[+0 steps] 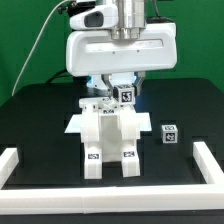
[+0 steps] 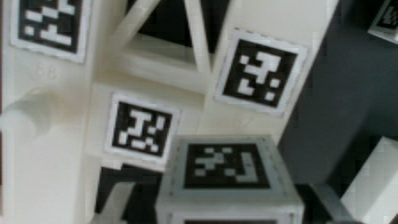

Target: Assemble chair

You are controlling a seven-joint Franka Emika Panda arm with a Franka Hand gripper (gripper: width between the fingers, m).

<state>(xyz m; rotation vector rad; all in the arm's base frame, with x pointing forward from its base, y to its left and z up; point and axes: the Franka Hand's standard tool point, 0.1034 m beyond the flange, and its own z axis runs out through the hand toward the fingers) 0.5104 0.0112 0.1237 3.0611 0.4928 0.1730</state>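
The gripper is low over the white chair, mid-frame.
The chair sits just under the gripper in the pic & its long side runs from there down toward the front edge. A small tagged block is right at the tips. One loose cube lies well apart, on the exterior view's right. Jaws: pinching the small tagged block. Wrist view is blurry, only tags & white bits up close.

Bright even light, whites near glare, faint shadows, wrist view soft and blurry
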